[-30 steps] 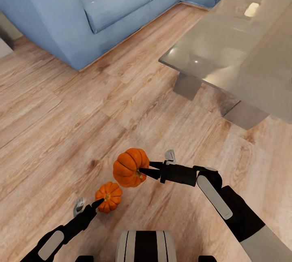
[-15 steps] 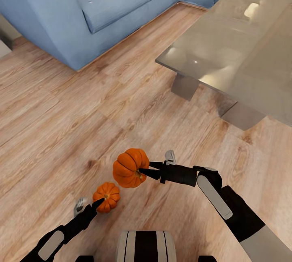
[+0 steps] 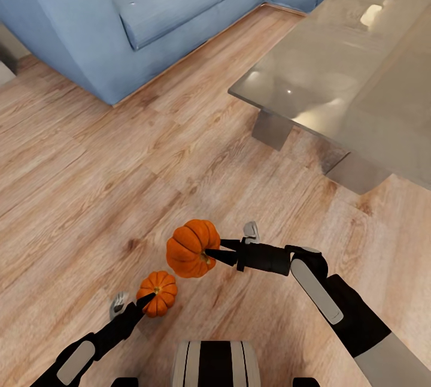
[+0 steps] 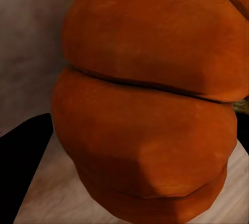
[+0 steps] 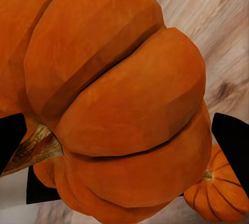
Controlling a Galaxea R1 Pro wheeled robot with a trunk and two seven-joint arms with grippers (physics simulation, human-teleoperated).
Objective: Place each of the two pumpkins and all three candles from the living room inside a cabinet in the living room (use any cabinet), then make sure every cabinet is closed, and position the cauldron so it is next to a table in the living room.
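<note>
We are facing a blue sofa (image 3: 137, 9) at eleven o'clock and the glass coffee table (image 3: 335, 69) at two. Our right gripper (image 3: 211, 252) is gripping the bigger pumpkin (image 3: 190, 247); our left gripper (image 3: 147, 299) is clamping the smaller pumpkin (image 3: 158, 293) at seven.

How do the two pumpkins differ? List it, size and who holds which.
Size: the pumpkin in the right gripper is the bigger pumpkin; the smaller pumpkin sits at the left gripper.
Place: in the head view the bigger pumpkin is farther from the robot, the smaller pumpkin nearer its base.
Shared: both are orange, ribbed and gripped at the stem end above the wood floor.
</note>
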